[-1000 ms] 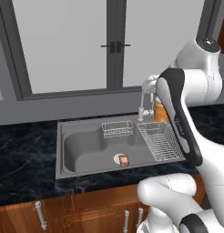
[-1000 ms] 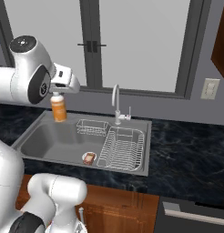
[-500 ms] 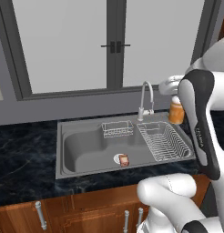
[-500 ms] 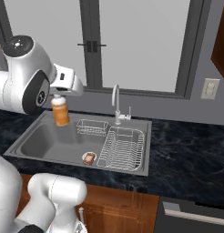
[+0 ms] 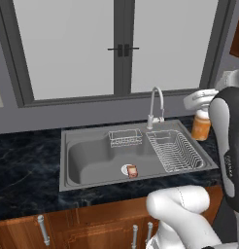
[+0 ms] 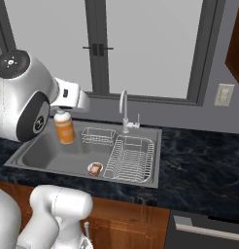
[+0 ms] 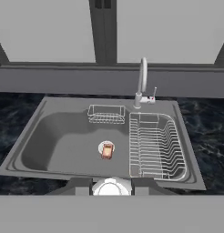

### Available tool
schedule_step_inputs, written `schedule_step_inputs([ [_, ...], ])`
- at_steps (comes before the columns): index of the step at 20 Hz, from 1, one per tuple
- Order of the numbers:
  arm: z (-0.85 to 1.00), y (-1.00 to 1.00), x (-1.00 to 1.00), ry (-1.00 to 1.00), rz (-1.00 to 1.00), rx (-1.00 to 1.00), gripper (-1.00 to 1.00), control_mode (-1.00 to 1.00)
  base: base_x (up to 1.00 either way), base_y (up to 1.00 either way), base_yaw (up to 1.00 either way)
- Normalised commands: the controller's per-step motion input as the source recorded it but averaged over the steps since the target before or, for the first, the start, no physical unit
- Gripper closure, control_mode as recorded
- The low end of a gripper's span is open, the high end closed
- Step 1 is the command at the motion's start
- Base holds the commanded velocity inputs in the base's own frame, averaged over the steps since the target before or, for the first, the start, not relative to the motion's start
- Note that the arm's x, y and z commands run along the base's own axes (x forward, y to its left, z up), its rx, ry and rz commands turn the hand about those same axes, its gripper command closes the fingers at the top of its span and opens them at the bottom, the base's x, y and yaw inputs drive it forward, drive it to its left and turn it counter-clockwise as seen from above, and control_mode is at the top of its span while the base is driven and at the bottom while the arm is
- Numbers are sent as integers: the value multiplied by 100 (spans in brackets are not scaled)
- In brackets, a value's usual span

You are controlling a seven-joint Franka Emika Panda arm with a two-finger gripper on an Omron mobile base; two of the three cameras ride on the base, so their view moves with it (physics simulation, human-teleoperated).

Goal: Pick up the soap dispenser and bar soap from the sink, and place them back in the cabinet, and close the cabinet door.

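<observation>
From the left base view, I carry one dispenser (image 5: pixel 201 127) in the air past the right end of the sink (image 5: pixel 92 180), above the dark bench (image 5: pixel 24 165); my gripper (image 5: pixel 201 108) is closed on its white pump top. One bar soap (image 5: pixel 132 170) lies on the one round drain in the basin floor, so I judge the first pick done and nothing stowed yet. One rack (image 5: pixel 176 151), one basket (image 5: pixel 125 138) and one faucet (image 5: pixel 155 106) are in place. From the right base view, the dispenser (image 6: pixel 65 129) hangs from my gripper (image 6: pixel 62 113) over the sink's (image 6: pixel 39 163) left part, clear of the bottom; the bar soap (image 6: pixel 95 168) waits on the floor beside the rack (image 6: pixel 130 158). In the hand view, the white pump top (image 7: pixel 110 187) sits clamped between my fingertips, and below lie the bar soap (image 7: pixel 107 150), basket (image 7: pixel 106 114) and rack (image 7: pixel 155 145). Left to do: stow both, then shut the door.
</observation>
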Motion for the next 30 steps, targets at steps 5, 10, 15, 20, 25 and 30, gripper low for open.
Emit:
schedule_step_inputs([
  [5,8,-7,-25,0,0,0,100,100,-13,-5,0],
  [10,0,0,0,0,0,0,100,100,-26,-28,0],
  [15,0,0,0,0,0,0,100,100,-28,-44,0],
  [20,0,0,0,0,0,0,100,100,-32,-48,0],
  [25,0,0,0,0,0,0,100,100,-33,-47,-4],
  [30,0,0,0,0,0,0,100,100,-14,-42,-6],
])
